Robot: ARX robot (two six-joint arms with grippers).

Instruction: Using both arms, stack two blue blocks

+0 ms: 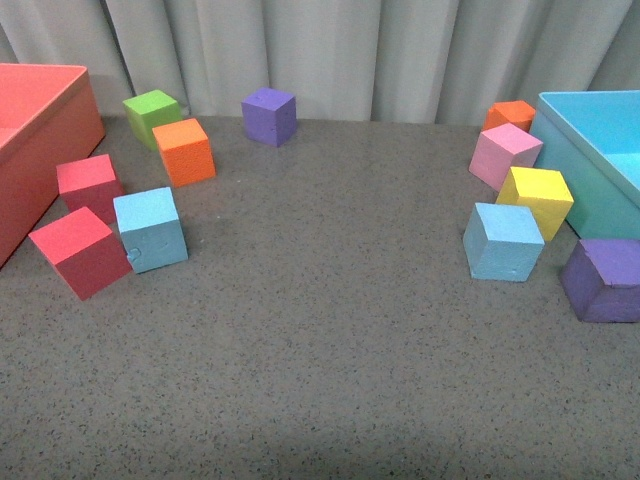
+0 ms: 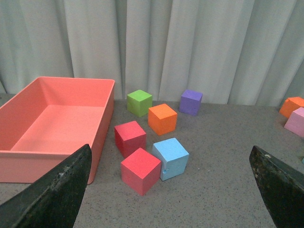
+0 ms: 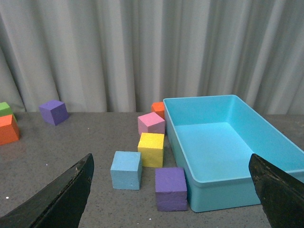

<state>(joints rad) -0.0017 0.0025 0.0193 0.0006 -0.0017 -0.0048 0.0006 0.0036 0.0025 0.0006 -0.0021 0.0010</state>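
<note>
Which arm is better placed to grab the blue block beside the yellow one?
Right. The blue block sits ahead of the open right gripper in its wrist view, on the robot's right side.

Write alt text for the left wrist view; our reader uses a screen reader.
The open left claw frames a sky-blue block on a grey table. Two red cubes sit beside it, an orange cube, a green cube and a purple cube beyond, a salmon bin alongside.
</note>
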